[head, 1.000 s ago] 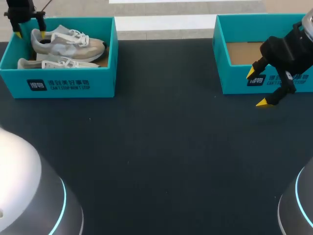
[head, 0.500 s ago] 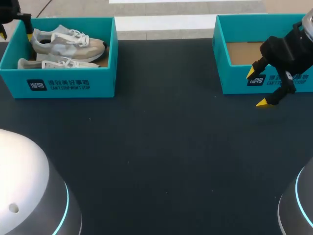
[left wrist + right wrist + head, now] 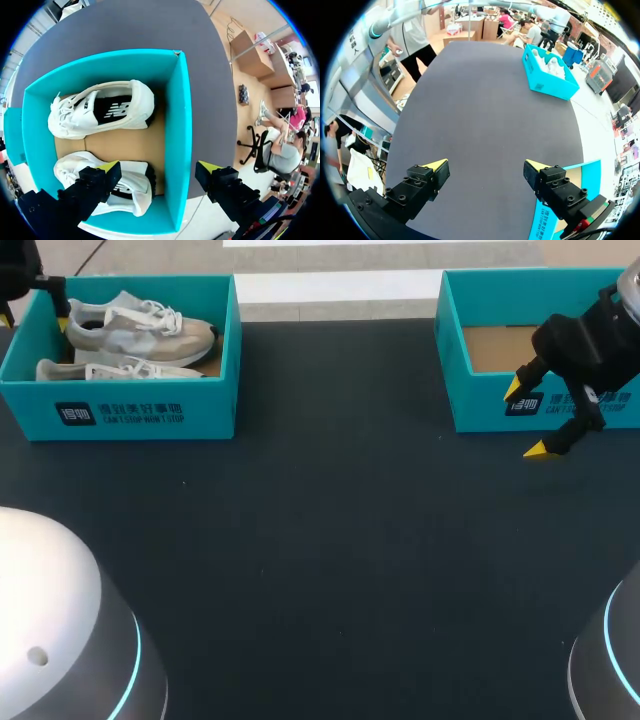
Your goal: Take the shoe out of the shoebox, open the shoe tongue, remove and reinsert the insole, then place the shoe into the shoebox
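Note:
A teal shoebox at the table's far left holds two pale sneakers: one at the back, the other along the front wall. My left gripper hangs open over the box's left end. In the left wrist view that gripper straddles the end wall, one fingertip above the heel of the nearer sneaker and the other outside the box. The second sneaker lies farther ahead. My right gripper is open and holds nothing, in front of the right box.
A second teal box stands at the far right, showing only its cardboard floor. In the right wrist view my right gripper hovers over dark table, with the shoebox far ahead and the near box's corner beside it.
My left gripper has opened wider and shifted left, from around the back sneaker's heel to over the box's end wall. The right arm has not moved.

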